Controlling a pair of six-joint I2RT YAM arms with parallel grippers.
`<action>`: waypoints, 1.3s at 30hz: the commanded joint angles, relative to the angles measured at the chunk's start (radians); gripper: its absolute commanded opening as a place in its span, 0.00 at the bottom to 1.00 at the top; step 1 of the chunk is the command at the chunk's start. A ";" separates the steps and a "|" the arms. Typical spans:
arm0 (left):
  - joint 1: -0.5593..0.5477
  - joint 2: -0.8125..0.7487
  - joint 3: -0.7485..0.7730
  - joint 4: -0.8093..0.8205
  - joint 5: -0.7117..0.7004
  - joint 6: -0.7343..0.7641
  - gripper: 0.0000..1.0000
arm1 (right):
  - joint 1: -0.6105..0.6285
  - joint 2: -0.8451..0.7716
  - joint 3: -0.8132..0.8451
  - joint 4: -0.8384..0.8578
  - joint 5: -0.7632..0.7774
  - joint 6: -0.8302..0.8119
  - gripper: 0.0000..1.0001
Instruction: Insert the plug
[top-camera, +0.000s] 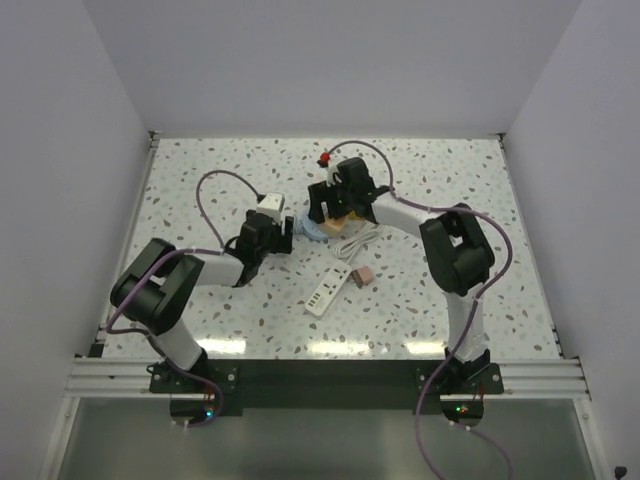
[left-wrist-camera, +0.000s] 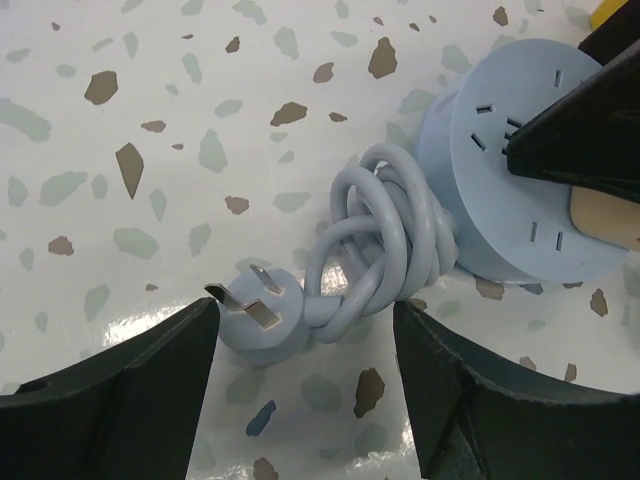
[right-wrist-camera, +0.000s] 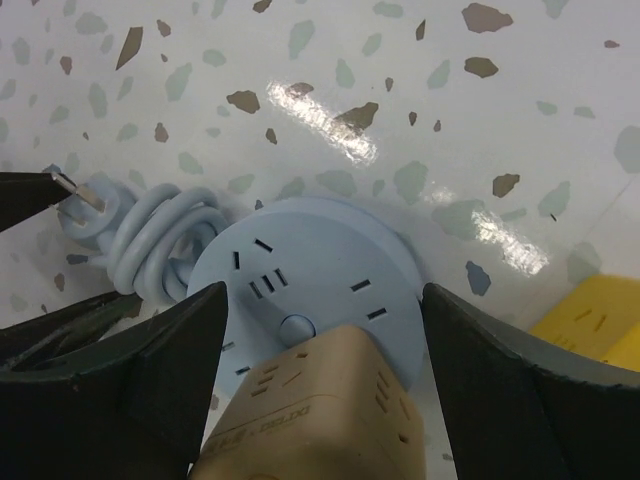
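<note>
Terrazzo tabletop (top-camera: 200, 170) bears the plug (top-camera: 364, 273), visible in both wrist views; left pincer (left-wrist-camera: 305, 315) gapes, right pincer (right-wrist-camera: 325, 292) straddles peach cube (right-wrist-camera: 310, 400), grip unclear.

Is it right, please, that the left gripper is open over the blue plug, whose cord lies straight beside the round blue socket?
Not quite: the cord is not straight but coiled in a bundle, as the left wrist view shows. The rest holds: the left gripper is open over the blue plug, beside the round blue socket.
</note>
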 joint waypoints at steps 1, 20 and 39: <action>0.019 0.047 0.080 0.071 -0.027 0.017 0.75 | 0.004 -0.054 -0.069 -0.050 -0.036 0.005 0.79; 0.117 0.200 0.320 0.019 0.057 0.023 0.79 | 0.071 -0.155 -0.293 0.274 -0.243 0.256 0.84; 0.120 0.223 0.380 0.060 0.252 0.076 0.80 | 0.097 -0.169 -0.445 0.593 -0.104 0.463 0.85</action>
